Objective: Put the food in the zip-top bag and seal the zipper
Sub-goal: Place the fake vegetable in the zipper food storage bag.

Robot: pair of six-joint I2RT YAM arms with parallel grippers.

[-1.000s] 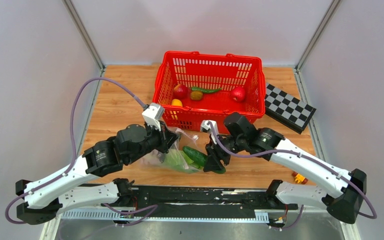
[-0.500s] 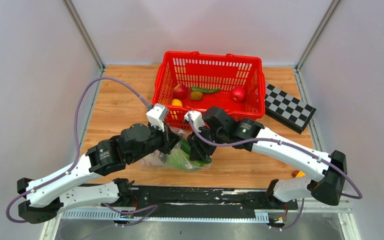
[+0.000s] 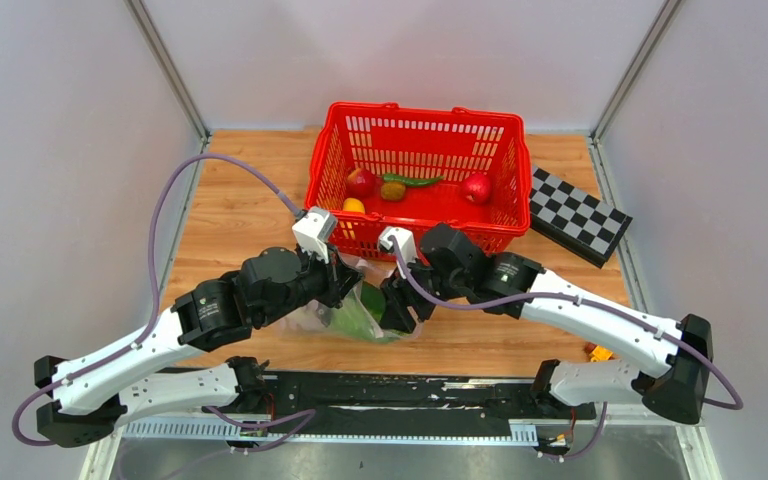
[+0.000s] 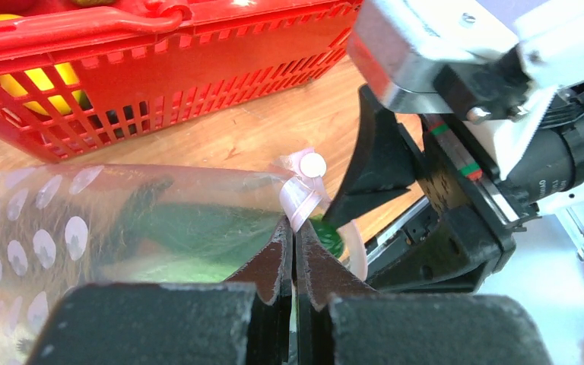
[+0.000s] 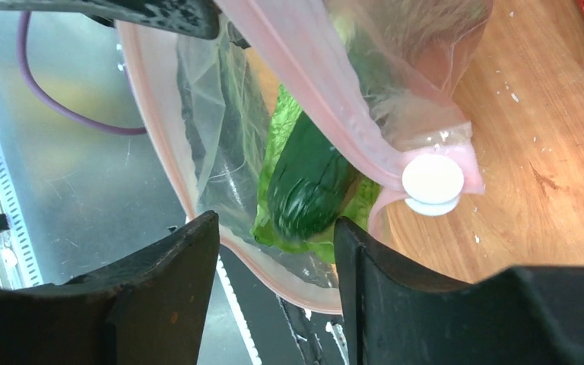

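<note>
The left pincer [image 4: 294, 237] is clenched on the bag [image 4: 84, 217] rim and the right pincer [image 5: 275, 232] is released, so the cucumber [image 5: 312, 182] at the mouth can slide out if the rim sags.

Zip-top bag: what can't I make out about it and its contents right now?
- Top view: the zip-top bag mouth, hidden under the left hand and right hand.
- Left wrist view: contents are a green blur behind printed plastic; the left hand covers the lower part.
- Right wrist view: the cucumber far end, blurred behind the zipper strip.
</note>
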